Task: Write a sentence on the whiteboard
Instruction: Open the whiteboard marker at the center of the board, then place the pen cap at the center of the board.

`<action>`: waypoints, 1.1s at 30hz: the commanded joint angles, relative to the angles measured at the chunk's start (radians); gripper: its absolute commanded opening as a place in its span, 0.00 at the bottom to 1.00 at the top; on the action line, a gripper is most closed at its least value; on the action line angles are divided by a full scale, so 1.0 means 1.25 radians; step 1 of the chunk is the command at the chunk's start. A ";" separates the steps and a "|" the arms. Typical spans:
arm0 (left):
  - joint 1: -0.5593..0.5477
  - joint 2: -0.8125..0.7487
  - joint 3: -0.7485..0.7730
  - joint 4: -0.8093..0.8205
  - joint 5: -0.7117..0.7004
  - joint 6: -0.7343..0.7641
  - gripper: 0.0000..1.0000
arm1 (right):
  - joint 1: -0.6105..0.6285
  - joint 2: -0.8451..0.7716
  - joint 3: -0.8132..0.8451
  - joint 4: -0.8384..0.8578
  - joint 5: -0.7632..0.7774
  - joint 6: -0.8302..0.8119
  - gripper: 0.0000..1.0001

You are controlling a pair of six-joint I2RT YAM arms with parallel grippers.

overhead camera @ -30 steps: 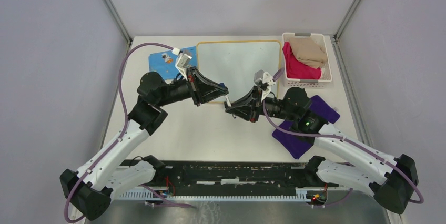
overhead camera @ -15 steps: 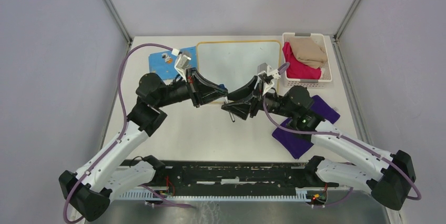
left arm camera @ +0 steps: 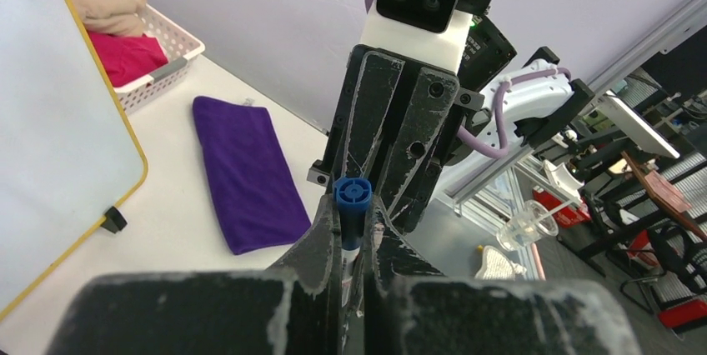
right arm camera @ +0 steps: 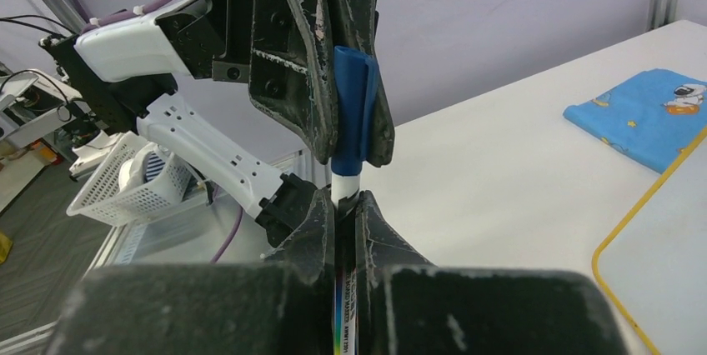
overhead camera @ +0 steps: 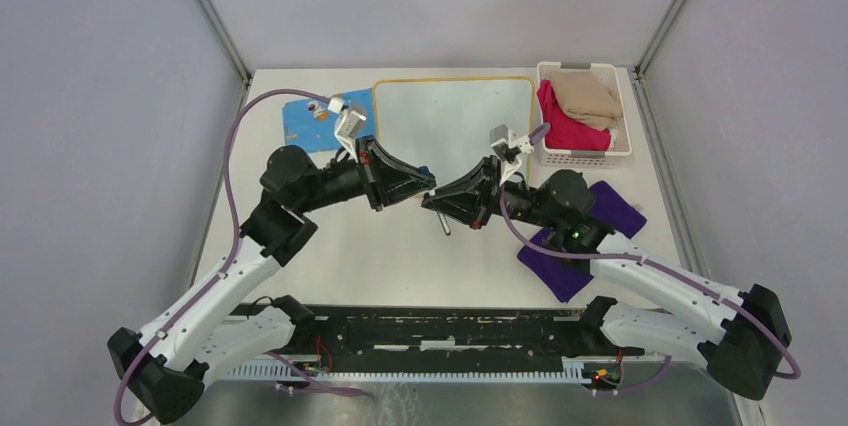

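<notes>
At the far left of the desk lies a blue cloth [overhead camera: 310, 124]. Next comes the left hand [overhead camera: 425, 184], fingers pressed together on the blue cap [right arm camera: 354, 105] of a marker [right arm camera: 343, 184]. It meets the right hand [overhead camera: 432, 204] nose to nose over the desk's middle. The right hand's fingers pinch the white barrel just below the cap.

The whiteboard [overhead camera: 455, 111] lies flat at the far middle of the desk, just beyond both hands. It looks blank, so no sentence is written yet. Right of it are a white basket [overhead camera: 585, 154] of clothes and a purple cloth [overhead camera: 580, 246].

The step in hand looks like uncapping. To do it well, both pinches should stay firm. The hands should draw apart straight along the marker's length, without bending or twisting it. The cap may let go with a jerk, so a slow pull is safer. The barrel must not slide in the right hand, which probably writes next.

The nib is hidden inside the cap. I cannot tell whether the cap has begun to loosen. From above, the two hands cover almost all of the marker, and only a bit of blue and a pale stub below the right hand show. The left wrist view shows one black clip [left arm camera: 112, 220] on the board's rim. The right wrist view cuts off all but one corner of the board.
</notes>
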 commanded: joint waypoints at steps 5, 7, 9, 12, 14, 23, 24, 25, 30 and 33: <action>0.014 -0.040 0.015 0.070 -0.111 -0.016 0.02 | -0.003 -0.083 -0.086 -0.013 0.013 -0.040 0.00; 0.013 -0.046 0.008 0.072 -0.123 -0.018 0.02 | -0.003 -0.098 -0.089 -0.027 0.022 -0.048 0.00; 0.013 -0.054 0.000 0.072 -0.133 -0.019 0.02 | -0.003 -0.111 -0.094 -0.046 0.033 -0.060 0.00; 0.014 -0.062 0.004 0.003 -0.174 0.009 0.02 | -0.003 -0.144 -0.093 -0.124 0.100 -0.103 0.00; 0.014 -0.066 0.022 -0.124 -0.278 0.058 0.02 | -0.003 -0.175 -0.085 -0.216 0.202 -0.152 0.00; 0.022 0.065 0.054 -0.743 -0.864 0.017 0.02 | -0.004 -0.249 -0.074 -0.510 0.584 -0.274 0.00; 0.025 0.089 0.039 -0.758 -0.867 0.005 0.02 | -0.004 -0.255 -0.080 -0.512 0.590 -0.276 0.00; 0.031 0.106 0.020 -0.760 -0.863 -0.006 0.02 | -0.003 -0.263 -0.087 -0.510 0.596 -0.278 0.00; 0.080 0.201 -0.047 -0.696 -0.805 -0.040 0.02 | -0.003 -0.275 -0.106 -0.497 0.599 -0.275 0.00; 0.102 0.269 -0.059 -0.653 -0.811 -0.046 0.02 | -0.004 -0.281 -0.112 -0.493 0.598 -0.275 0.00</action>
